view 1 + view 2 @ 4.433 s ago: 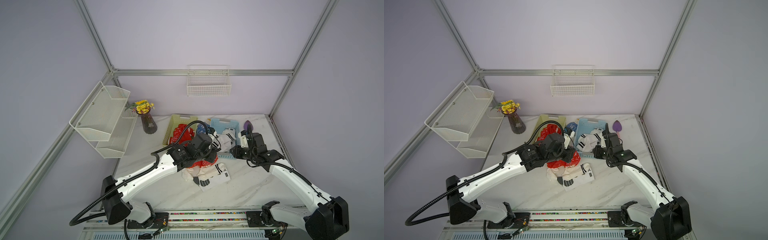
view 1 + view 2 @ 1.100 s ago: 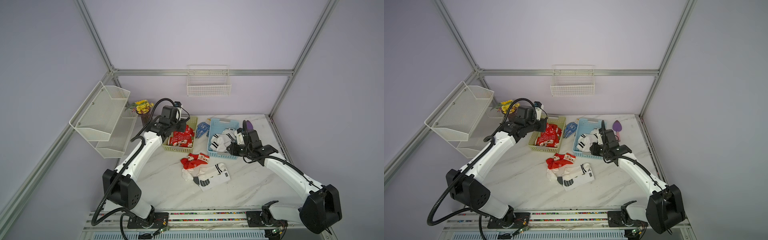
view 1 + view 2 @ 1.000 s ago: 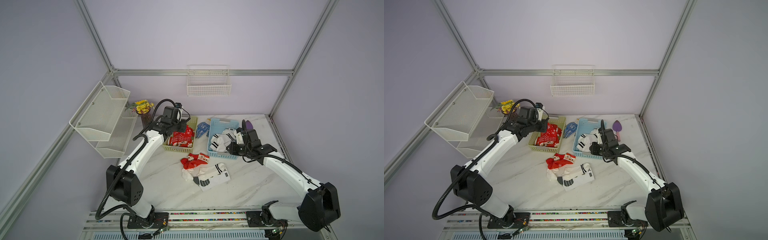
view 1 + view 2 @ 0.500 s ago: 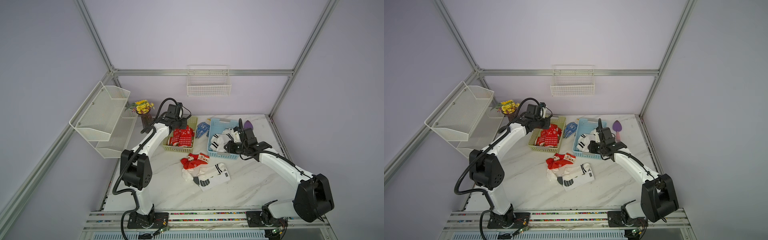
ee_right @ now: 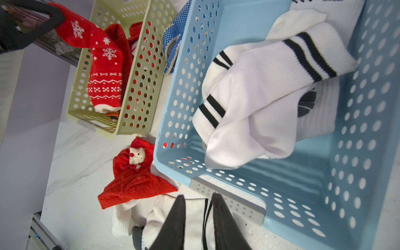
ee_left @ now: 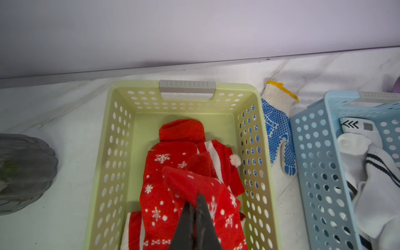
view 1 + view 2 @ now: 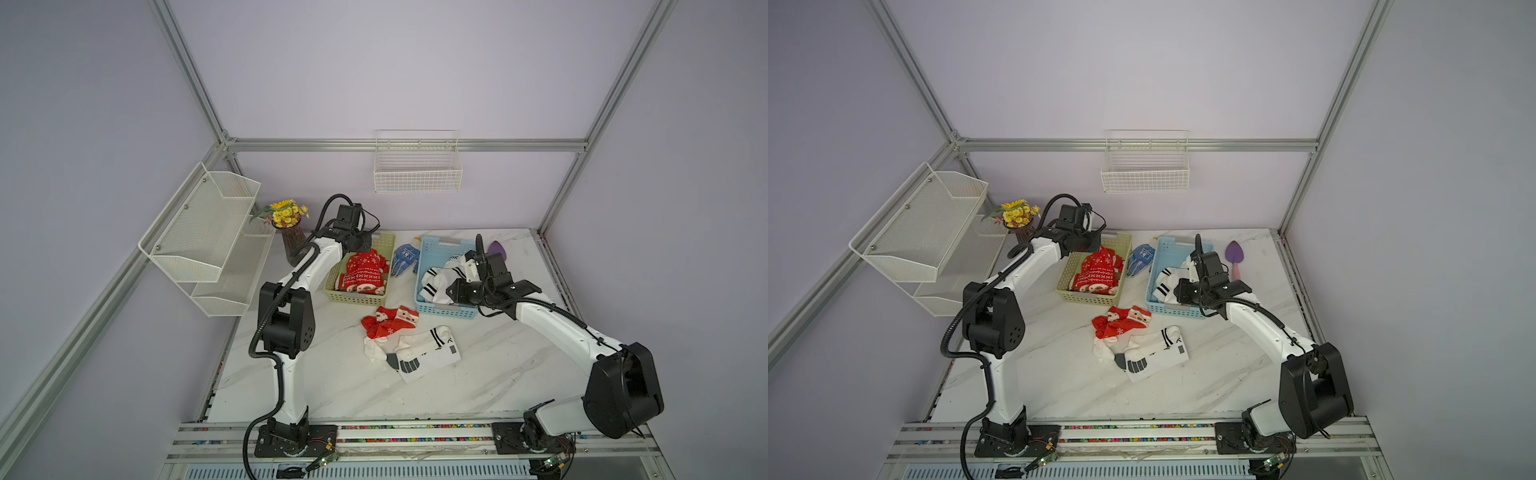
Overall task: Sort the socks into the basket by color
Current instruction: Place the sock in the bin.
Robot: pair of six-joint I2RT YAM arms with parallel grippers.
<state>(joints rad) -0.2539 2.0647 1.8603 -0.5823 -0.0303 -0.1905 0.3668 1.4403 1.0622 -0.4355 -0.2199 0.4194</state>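
Socks of soft cloth are being sorted: red ones with white snowflakes point(image 7: 361, 274) lie in the pale green plastic basket point(image 7: 386, 241) at the far left, white ones with black stripes point(image 7: 436, 277) in the light blue plastic basket point(image 7: 442, 245) to its right. The left jaws are pressed together, pinching one red sock point(image 6: 192, 184) that hangs over the green basket. I think it is ready to drop, so those jaws must spread. The right jaws stand a little apart and hold nothing, above the blue basket's near wall. Red Santa socks point(image 7: 390, 324) and a white sock with grey marks point(image 7: 426, 353) lie nearer on the white marble bench point(image 7: 498, 374), touching; they look next.
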